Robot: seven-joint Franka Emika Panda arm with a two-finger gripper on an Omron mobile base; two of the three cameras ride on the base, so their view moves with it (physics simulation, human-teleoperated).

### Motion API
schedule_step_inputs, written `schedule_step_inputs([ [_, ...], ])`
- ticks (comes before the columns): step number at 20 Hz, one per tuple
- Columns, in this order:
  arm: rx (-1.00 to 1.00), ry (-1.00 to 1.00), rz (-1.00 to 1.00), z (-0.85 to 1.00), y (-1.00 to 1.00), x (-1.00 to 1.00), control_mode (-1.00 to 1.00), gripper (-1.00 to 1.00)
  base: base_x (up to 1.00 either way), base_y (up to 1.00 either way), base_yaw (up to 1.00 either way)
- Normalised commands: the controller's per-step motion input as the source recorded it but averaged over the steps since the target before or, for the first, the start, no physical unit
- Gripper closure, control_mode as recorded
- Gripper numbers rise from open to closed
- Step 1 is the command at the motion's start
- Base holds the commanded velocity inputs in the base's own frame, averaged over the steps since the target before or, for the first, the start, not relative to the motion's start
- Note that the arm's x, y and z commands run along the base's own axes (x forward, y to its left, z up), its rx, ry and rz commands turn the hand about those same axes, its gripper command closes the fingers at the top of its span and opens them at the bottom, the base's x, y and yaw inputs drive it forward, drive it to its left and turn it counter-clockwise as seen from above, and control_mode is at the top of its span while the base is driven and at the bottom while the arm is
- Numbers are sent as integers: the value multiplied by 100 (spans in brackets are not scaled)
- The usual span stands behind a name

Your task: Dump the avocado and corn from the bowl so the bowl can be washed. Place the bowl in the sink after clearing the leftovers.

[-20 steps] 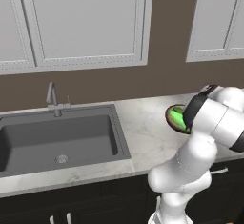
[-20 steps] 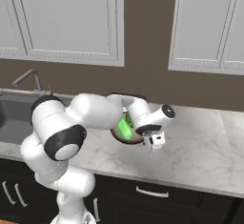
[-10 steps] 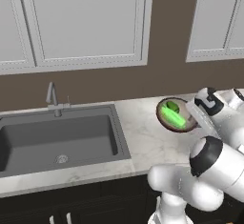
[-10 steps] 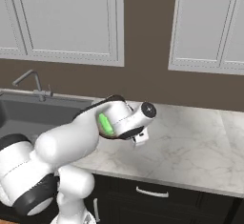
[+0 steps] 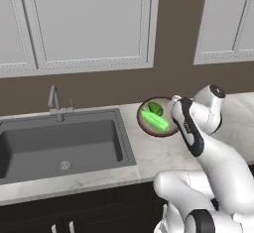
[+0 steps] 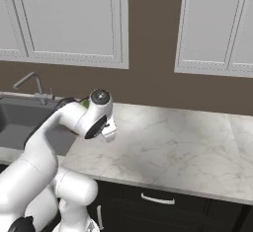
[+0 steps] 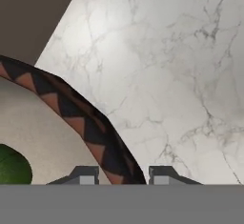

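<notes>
This is looking like a home kitchen, rendered rather than real. White panelled wall cupboards [image 5: 89, 21] are hanging at twelve o'clock against a brown wall [image 5: 173, 73], with small dark handles showing on their doors. A pale marble tabletop [image 6: 168, 147] is running below them, and dark base cabinets [image 6: 158, 201] with a silver pull are sitting under it. At nine o'clock in the left base view a dark grey sink [image 5: 59, 145] with a round drain is lying set into the marble, a slim silver faucet [image 5: 54, 100] standing behind it
</notes>
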Motion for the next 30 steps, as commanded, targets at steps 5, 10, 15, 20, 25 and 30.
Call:
schedule_step_inputs([
  [5,-8,6,0,51,100,0,-100,100,0,0,0],
  [10,-9,11,0,16,100,1,-100,100,0,0,0],
  [15,-11,16,0,2,85,7,-100,100,0,0,0],
  [20,-11,6,0,0,7,0,-100,100,0,0,0],
  [25,-10,1,0,0,1,0,-100,100,0,0,0],
  [30,-18,0,0,-1,0,1,-100,100,0,0,0],
])
